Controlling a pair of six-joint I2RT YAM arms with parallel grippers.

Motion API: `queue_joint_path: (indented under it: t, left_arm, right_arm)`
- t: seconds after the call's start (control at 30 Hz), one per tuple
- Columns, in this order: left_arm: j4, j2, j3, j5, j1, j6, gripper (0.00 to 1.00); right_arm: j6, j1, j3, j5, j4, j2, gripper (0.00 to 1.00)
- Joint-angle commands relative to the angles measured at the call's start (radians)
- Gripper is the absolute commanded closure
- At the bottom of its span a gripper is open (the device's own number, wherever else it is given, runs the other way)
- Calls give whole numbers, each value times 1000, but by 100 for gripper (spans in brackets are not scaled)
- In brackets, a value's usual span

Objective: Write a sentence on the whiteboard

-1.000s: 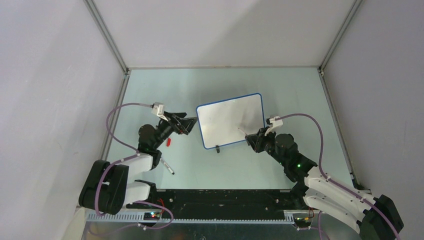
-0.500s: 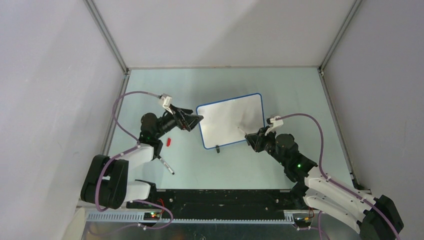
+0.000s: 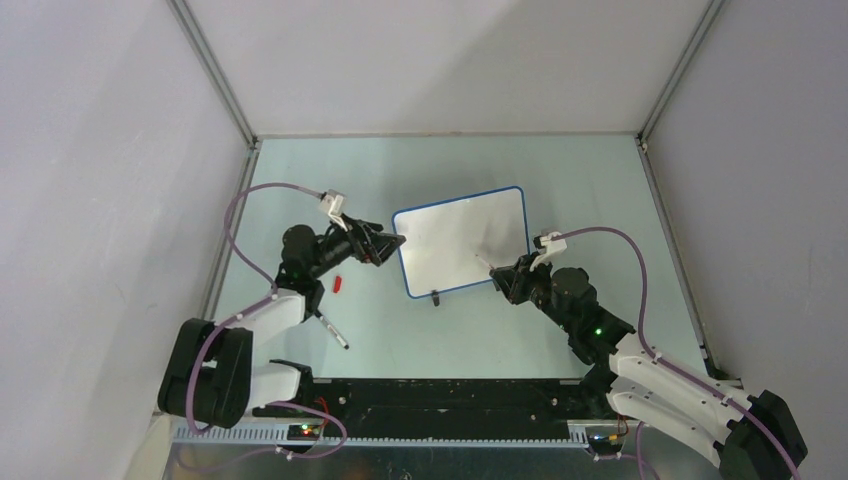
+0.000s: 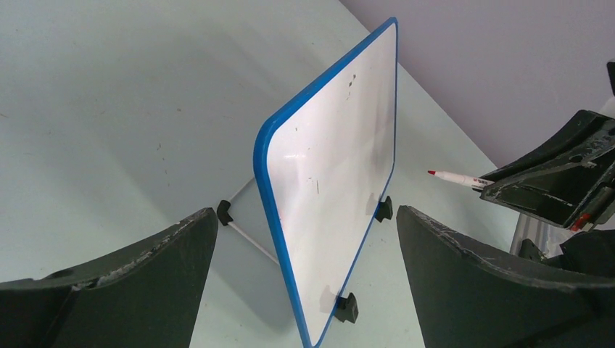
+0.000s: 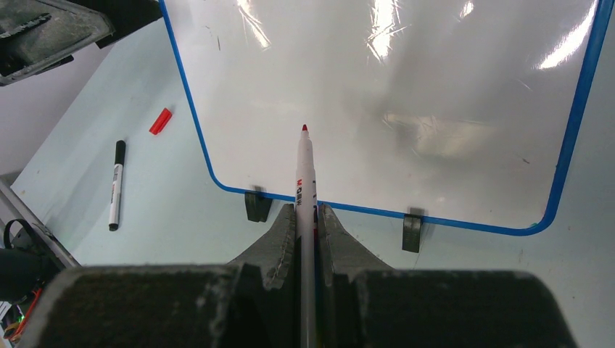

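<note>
Right gripper (image 5: 307, 217) clamped on red marker (image 5: 304, 174); left gripper (image 4: 306, 217) spread wide at whiteboard (image 4: 341, 159) edge. Gap between marker tip and board seen from left wrist only.

Bright, even light throughout — white glare streaks the whiteboard (image 5: 377, 87) near its top, shadows soft, focus sharp.
</note>
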Motion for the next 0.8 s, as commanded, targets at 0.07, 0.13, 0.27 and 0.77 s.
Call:
queue_joint_path:
  t: [0.07, 0.13, 0.27, 0.77]
  left_arm:
    - [37, 50, 51, 9, -4, 5, 0]
    - [50, 68, 60, 22, -5, -6, 1]
    - [77, 125, 86, 57, -5, -33, 1]
    - [179, 258, 146, 114, -5, -116, 29]
  right_arm:
    - [-15, -2, 2, 0, 53, 3, 100]
    - [-16, -3, 5, -1, 53, 3, 100]
    - [-16, -2, 8, -4, 49, 2, 100]
    - [-16, -5, 138, -57, 0, 64, 100]
